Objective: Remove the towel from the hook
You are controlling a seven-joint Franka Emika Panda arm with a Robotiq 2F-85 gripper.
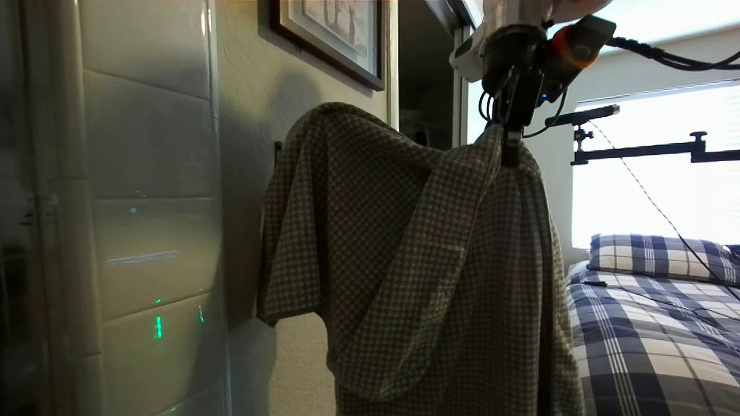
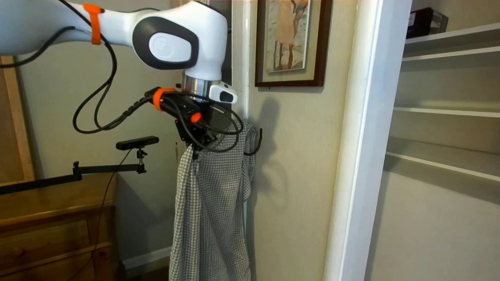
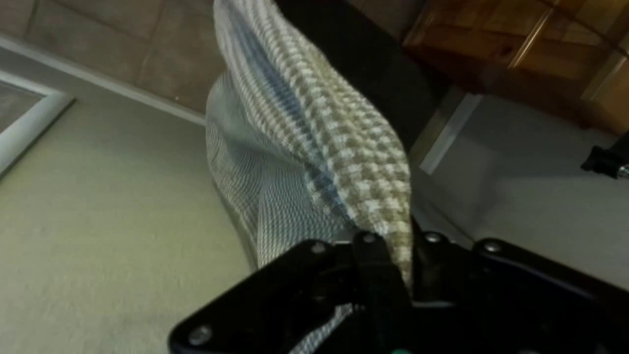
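The towel, a long beige-and-olive checked cloth, hangs beside the wall in both exterior views [image 1: 399,231] [image 2: 211,203]. My gripper [image 1: 511,150] is shut on its upper edge, away from the wall; it also shows in an exterior view [image 2: 195,152]. In the wrist view, a towel fold [image 3: 363,162] runs between the fingers [image 3: 400,250]. The black hook [image 2: 259,140] shows its curved prong at the towel's wall-side edge. A second raised fold of towel stands up at the hook, and the cloth sags between there and my gripper. Where towel and hook meet is hidden.
A framed picture [image 2: 324,47] hangs on the wall above the hook. A white door frame [image 2: 357,156] and shelves [image 2: 449,111] stand beyond. A camera on a black arm [image 2: 136,143] stands near a wooden dresser [image 2: 58,203]. A plaid bed [image 1: 653,341] is behind.
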